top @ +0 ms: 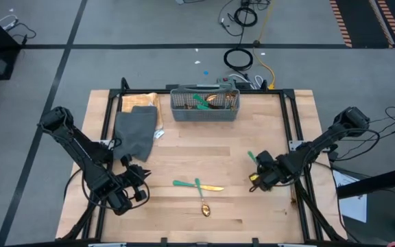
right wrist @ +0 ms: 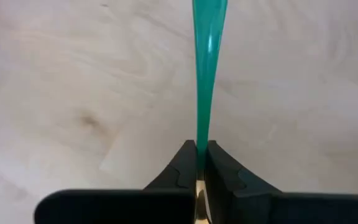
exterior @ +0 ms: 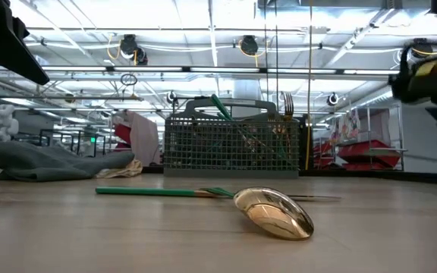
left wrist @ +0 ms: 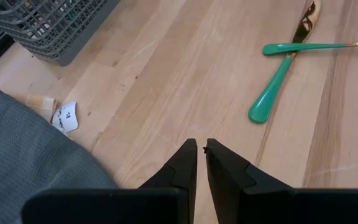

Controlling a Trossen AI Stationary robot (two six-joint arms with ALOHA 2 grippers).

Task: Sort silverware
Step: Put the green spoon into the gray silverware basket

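Silverware: slim pcs w/ green handles and shiny gold heads. Two lie crossed at table centre-front: a spoon (top: 202, 199) w/ its gold bowl toward the front edge, and a knife (top: 196, 184) w/ its green handle pointing left. More stand in the grey mesh basket (top: 205, 105) at the back of the table.

Right gripper (top: 256, 180) sits right of centre, fingers pinched tight on a green-handled utensil (right wrist: 207, 68); the handle sticks out past the fingertips. Gold shows betw the fingers in the right wrist view, but head type can't be told, as it's hidden in the grip. In the high view the green tip (top: 250, 156) and a bit of gold show.

Left gripper (left wrist: 200, 149) hovers over bare wood front-left, fingers nearly together w/ a thin gap, holding nothing.

Low view gives the spoon bowl (exterior: 274, 213) close up and a fork's tines above the basket rim; the right gripper is blurred at its edge. Grey cloth (top: 135, 132) lies back-left, cut off in the left wrist view, which also shows a small paper scrap (left wrist: 65, 117) beside it.
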